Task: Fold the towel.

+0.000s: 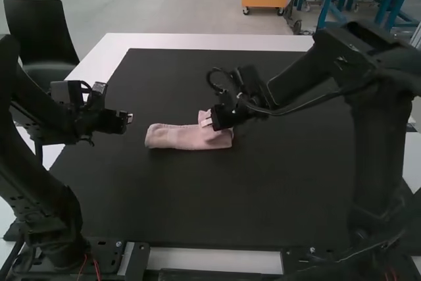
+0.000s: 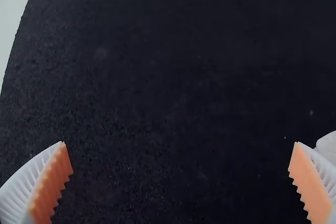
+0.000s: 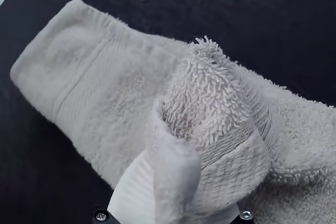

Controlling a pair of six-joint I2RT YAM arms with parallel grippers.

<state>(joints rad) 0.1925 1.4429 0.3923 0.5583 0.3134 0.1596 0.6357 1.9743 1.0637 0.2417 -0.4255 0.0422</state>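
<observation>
Left gripper (image 1: 129, 118): positioned above the left part of the black mat (image 1: 276, 195), near the left end of the towel (image 1: 176, 137) and apart from it. In the left wrist view, the two white, ribbed fingers stand wide apart. The orange pads (image 2: 51, 184) face each other across a broad gap, with the mat below. The left gripper holds nothing.

Towel: pink, set on the mat near its middle, between the two grippers. It lies as a narrow, folded strip, its length running left to right in the high view. The left portion lies low and fairly smooth. The right portion is bunched and raised where it is gripped. The right wrist view shows a seamed band near one end and a looped, fluffy surface at the raised part.

Right gripper (image 1: 209, 123): positioned over the right portion of the towel, in contact with it. The fingers (image 3: 131, 195) are closed on a raised, bunched fold, with cloth pinched between them. The fold covers much of both fingers, so the exact remaining gap cannot be told.

The mat lies on a white table (image 1: 197, 41).
</observation>
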